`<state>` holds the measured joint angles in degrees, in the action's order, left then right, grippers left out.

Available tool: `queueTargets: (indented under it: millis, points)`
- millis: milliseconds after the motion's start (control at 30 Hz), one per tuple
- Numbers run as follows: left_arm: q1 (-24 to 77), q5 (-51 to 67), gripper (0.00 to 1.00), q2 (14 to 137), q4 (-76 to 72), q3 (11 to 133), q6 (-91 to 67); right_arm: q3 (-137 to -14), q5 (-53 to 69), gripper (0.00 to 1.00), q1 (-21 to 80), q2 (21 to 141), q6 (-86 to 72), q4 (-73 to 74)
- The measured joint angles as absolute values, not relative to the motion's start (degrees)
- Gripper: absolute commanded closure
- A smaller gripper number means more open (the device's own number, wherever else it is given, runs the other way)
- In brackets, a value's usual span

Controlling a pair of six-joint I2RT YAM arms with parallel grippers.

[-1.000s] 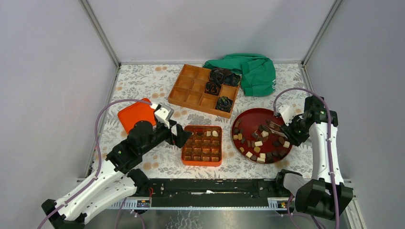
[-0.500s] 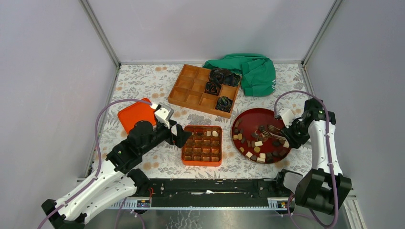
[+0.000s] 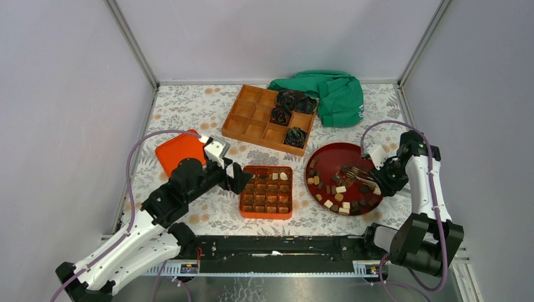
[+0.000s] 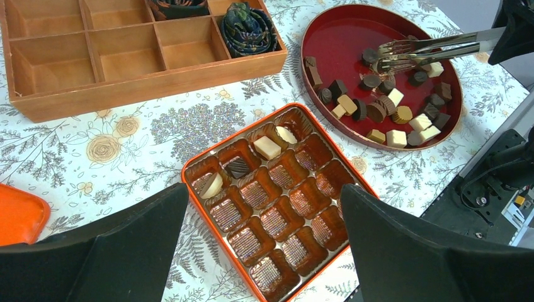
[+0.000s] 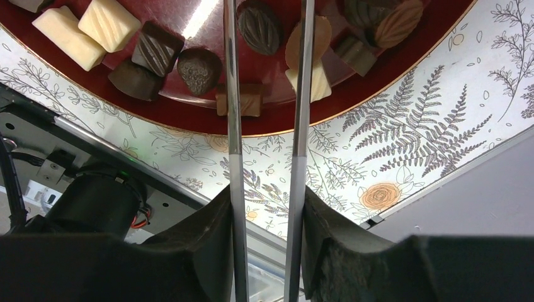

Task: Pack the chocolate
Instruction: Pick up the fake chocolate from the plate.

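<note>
- Left gripper (image 4: 263, 189): jaws are spread wide and nothing is held; it is poised at the left side of the orange tray (image 4: 187, 170), apart from it
- Right gripper (image 5: 264, 211): clamped on a pair of metal tongs (image 4: 434, 47), whose two arms are pressed between the fingers
- Tongs: the forked tips are held over the far part of the red plate (image 4: 352, 38); whether a piece is caught between them cannot be told
- Chocolate (image 4: 396, 138): most pieces, dark, tan and cream, are scattered on the red plate; four pieces are seated in cells along one edge row of the orange tray
- Wooden box (image 3: 252, 119): placed beyond the tray, with black rosettes (image 3: 296, 135) lodged in its right-hand cells
- Green cloth (image 3: 337, 97): bunched at the far edge, beside the box
- Orange lid (image 3: 178, 151): laid flat to the left of the tray
</note>
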<state>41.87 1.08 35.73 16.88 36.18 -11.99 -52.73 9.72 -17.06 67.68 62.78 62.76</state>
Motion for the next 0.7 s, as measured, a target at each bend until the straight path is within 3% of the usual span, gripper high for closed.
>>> queueTargets:
  millis: [300,700]
  points:
    - [40.8,1.6,0.01,36.1,16.9,36.2,-12.0,-53.2,10.2,0.95,-17.1,67.7,63.2,63.8]
    - [40.4,1.0,0.05,37.9,16.7,36.0,-13.3,-56.3,12.2,1.00,-17.1,66.2,63.2,66.3]
